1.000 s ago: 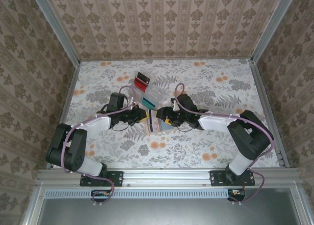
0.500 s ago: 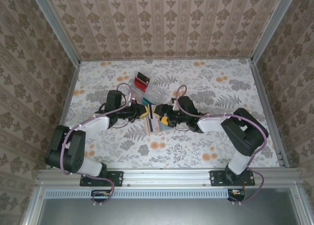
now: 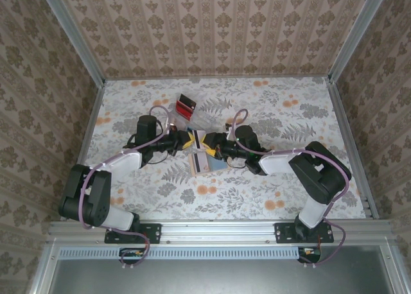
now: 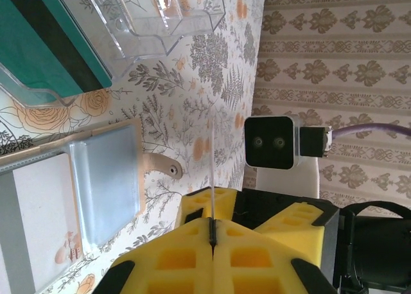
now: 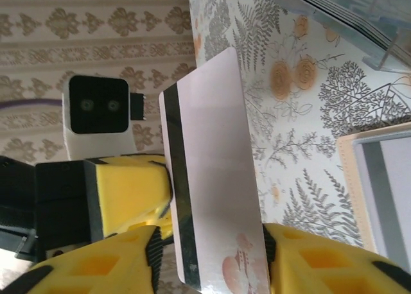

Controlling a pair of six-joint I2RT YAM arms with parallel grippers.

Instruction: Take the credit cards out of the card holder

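A white credit card (image 5: 212, 165) with a black stripe hangs in the air between both grippers. My left gripper (image 4: 212, 220) is shut on it, the card (image 4: 212, 165) showing edge-on between its yellow pads. My right gripper (image 5: 209, 255) is still open at the same card, not yet gripping it. In the top view the left gripper (image 3: 187, 140) and right gripper (image 3: 212, 146) meet just behind the card holder (image 3: 207, 163). The tan holder lies open on the table, with a blue-grey pocket (image 4: 106, 178) and its edge (image 5: 385, 191) visible.
A clear plastic tiered stand (image 3: 192, 117) stands just behind the grippers, with a red-and-black card (image 3: 186, 103) at its back and a teal card (image 4: 45, 43) in a low slot. Patterned walls enclose the floral table (image 3: 289, 121) on three sides.
The right gripper has moved left to meet the left gripper and its jaws have narrowed but do not yet grip the card. Both grippers have shifted slightly toward the far side, above the holder.
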